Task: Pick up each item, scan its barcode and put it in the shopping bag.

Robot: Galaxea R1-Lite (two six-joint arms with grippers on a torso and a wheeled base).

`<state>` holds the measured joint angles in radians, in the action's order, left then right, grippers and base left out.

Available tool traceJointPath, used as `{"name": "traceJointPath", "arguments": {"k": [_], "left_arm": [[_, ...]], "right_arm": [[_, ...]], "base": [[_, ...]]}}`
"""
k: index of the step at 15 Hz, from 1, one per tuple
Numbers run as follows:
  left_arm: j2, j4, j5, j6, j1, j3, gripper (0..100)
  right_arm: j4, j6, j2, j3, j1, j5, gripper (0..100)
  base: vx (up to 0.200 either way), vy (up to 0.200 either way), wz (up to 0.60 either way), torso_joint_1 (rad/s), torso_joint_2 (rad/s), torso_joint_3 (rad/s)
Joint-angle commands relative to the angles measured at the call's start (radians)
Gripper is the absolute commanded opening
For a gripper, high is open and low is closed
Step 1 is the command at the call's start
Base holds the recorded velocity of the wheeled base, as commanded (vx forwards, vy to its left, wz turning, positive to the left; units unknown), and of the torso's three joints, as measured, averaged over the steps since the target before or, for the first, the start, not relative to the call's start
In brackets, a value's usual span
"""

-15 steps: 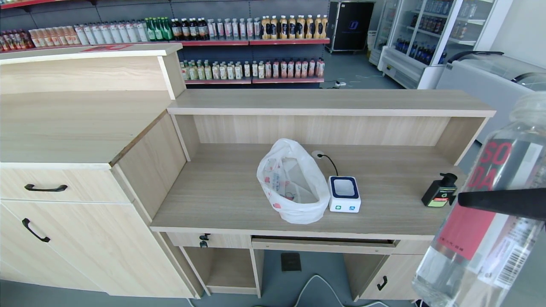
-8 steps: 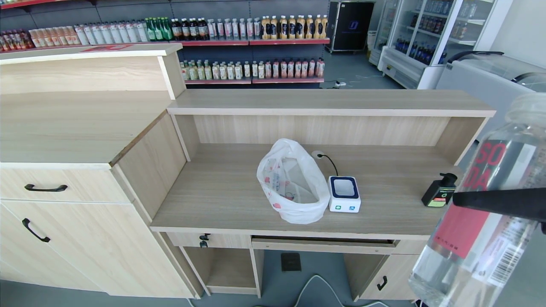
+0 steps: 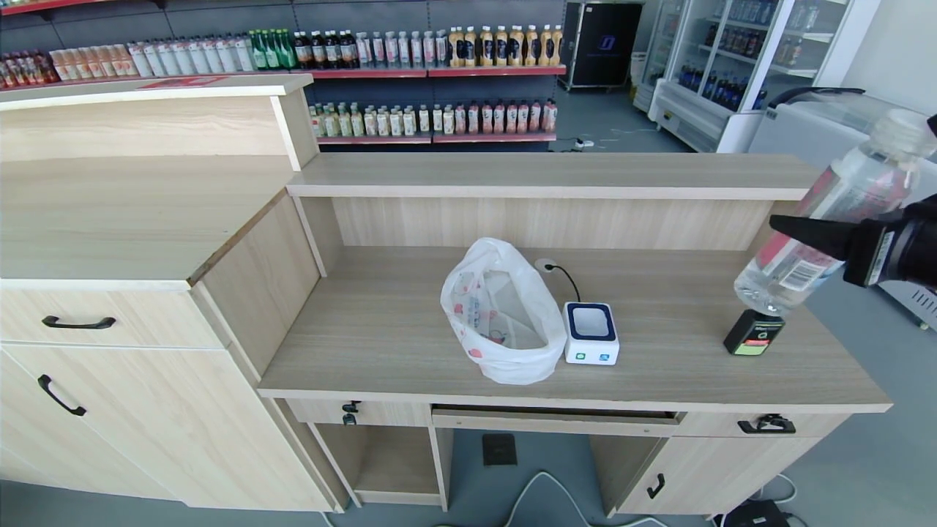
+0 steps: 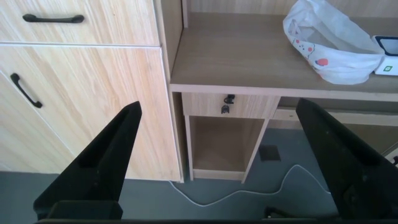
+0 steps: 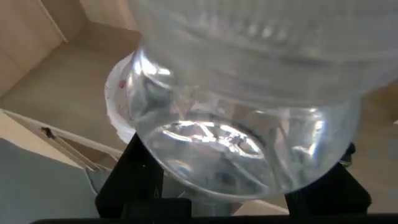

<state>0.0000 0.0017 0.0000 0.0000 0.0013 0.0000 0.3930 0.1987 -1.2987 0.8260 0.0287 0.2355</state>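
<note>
Well, in the head view the right end effector [image 3: 820,233] pinched a clear bottle [image 3: 831,212] around its middle, up in the air at the right end of the surface [image 3: 381,329]. The bottle was tilted, with its cap up and its bottom pointing down, just over a small black pump bottle [image 3: 754,333]. I think it was held by the middle so the label stayed free to show to the scanner [image 3: 591,333]. The scanner lay flat with its window facing up, well apart from the bottle. The shopping bag [image 3: 501,315] stood right against the scanner with its mouth wide open, likely so a scanned thing only needs a short trip to drop in. The bottle had not been scanned yet, I would say.

From the left wrist view, the left end effector [image 4: 217,106] had its two fingers spread wide with nothing between them. It hung low in front of the drawers [image 4: 62,62], out of the way. The bag and the scanner's corner [image 4: 388,50] sat up on the surface.

Seen from the right wrist view, the bottle was very close, cap end first, with one dark finger pressed on each side of it. The white bag [image 5: 114,99] peeked out behind it.
</note>
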Motion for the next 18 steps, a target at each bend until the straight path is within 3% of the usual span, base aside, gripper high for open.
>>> {"name": "traceJointPath", "arguments": {"k": [1,3,6,7,10,14,16,18], "left_arm": [[0.002,0.0,0.0,0.0,0.0,0.0,100],[0.002,0.0,0.0,0.0,0.0,0.0,100],[0.002,0.0,0.0,0.0,0.0,0.0,100],[0.002,0.0,0.002,0.0,0.0,0.0,100],[0.002,0.0,0.0,0.0,0.0,0.0,100],[0.002,0.0,0.0,0.0,0.0,0.0,100],[0.002,0.0,0.002,0.0,0.0,0.0,100],[0.002,0.0,0.0,0.0,0.0,0.0,100]], "right_arm": [[0.113,0.192,-0.131,-0.071,-0.168,-0.002,0],[0.147,0.289,-0.145,-0.076,-0.201,-0.001,0],[0.38,0.442,-0.2,-0.153,-0.274,0.004,0],[0.406,0.45,-0.22,-0.151,-0.274,0.007,0],[0.711,0.469,-0.367,-0.162,-0.26,0.097,0],[1.084,0.464,-0.625,-0.139,-0.231,0.238,0],[1.178,0.441,-0.734,-0.099,-0.207,0.271,0],[1.178,0.438,-0.791,-0.033,-0.199,0.314,0]], "base": [[0.0,0.0,0.0,0.0,0.0,0.0],[0.0,0.0,0.0,0.0,0.0,0.0],[0.0,0.0,0.0,0.0,0.0,0.0],[0.0,0.0,0.0,0.0,0.0,0.0],[0.0,0.0,0.6,-0.037,0.07,0.033],[0.0,0.0,0.0,-0.096,0.21,0.09],[0.0,0.0,0.0,0.0,0.0,0.0],[0.0,0.0,0.0,0.0,0.0,0.0]]}}
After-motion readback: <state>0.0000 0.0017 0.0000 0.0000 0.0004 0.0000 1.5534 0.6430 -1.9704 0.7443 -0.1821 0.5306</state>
